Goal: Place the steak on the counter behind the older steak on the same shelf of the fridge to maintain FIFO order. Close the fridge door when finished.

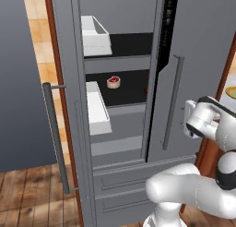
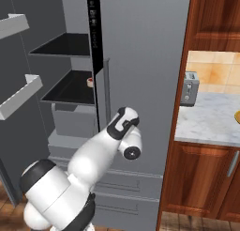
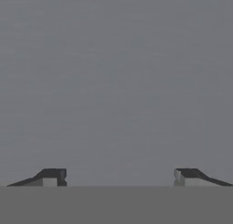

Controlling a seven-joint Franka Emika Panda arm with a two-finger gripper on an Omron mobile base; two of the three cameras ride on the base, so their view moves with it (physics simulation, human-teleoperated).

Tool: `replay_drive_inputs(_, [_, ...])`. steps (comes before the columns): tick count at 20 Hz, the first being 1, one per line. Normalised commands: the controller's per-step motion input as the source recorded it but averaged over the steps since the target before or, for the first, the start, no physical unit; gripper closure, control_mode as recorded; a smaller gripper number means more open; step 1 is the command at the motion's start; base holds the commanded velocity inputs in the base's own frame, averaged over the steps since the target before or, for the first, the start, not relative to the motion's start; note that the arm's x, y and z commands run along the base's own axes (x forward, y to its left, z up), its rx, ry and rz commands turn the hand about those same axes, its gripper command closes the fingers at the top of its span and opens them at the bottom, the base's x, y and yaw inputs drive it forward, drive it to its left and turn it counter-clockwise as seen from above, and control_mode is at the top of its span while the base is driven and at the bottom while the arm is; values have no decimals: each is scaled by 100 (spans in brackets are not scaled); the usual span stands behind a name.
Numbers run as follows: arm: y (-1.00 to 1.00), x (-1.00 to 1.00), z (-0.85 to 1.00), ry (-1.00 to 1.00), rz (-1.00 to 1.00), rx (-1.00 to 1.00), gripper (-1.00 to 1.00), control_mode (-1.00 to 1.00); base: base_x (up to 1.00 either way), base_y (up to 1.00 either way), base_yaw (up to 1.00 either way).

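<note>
1. one steak (image 1: 113,81), red-topped with a cream rim, sits on the black shelf (image 1: 131,90) inside the fridge (image 1: 193,46), left door swung open.
2. the gripper (image 3: 119,176) has its fingers spread wide and holds nothing, facing a plain grey surface.
3. the steak lies well apart from the hand, up and to the left of the arm's wrist in the left base view.
4. the counter (image 2: 211,119) is off to the right, a toaster (image 2: 188,88) on it.
</note>
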Motion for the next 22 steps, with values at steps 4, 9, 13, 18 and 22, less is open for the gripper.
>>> replay_drive_inputs(4, [-37, 36, 4, 3, -11, 3, -100, -100, 0, 0, 0])
replay_drive_inputs(9, [-36, -6, 29, 5, -8, 2, -100, -100, 0, 0, 0])
replay_drive_inputs(13, [-36, -84, 96, 10, -4, 0, -100, -100, 0, 0, 0])
replay_drive_inputs(18, [-28, -81, 100, 4, 0, 0, -100, -100, 0, 0, 0])
replay_drive_inputs(22, [-8, -20, 48, 0, 0, 0, -100, -100, 0, 0, 0])
